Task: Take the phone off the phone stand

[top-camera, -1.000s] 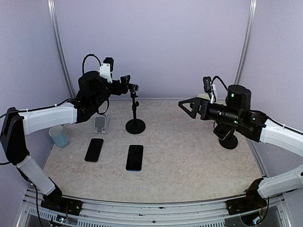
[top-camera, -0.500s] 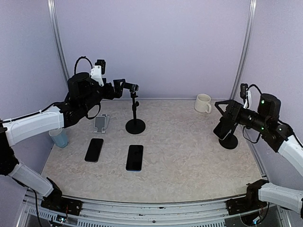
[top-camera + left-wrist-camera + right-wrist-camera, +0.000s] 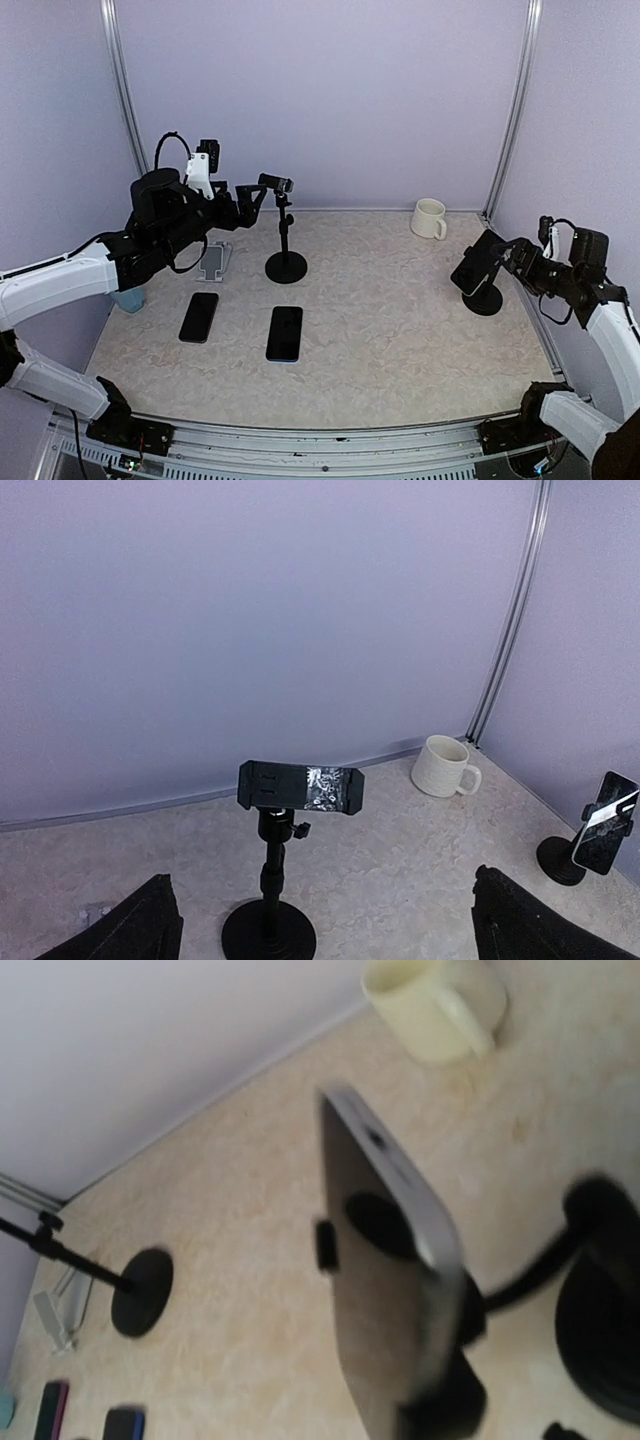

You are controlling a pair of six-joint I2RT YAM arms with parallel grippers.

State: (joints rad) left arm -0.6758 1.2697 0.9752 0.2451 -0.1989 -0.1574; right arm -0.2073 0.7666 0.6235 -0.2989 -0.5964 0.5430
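At three o'clock on the table [image 3: 400, 340], the phone [image 3: 473, 266] sits tilted in the phone stand [image 3: 486, 300]. The right gripper [image 3: 508, 252] hovers just off its three o'clock side, and its jaws are parted wide. At ten o'clock, the left gripper [image 3: 250, 197] hangs raised, fingers spread wide, holding nothing.

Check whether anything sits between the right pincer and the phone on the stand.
Nothing visible does. The right pincer is right next to the phone, which is clamped in its stand, and the wrist view shows nothing in front of it. The mug stands well off, near the back wall.
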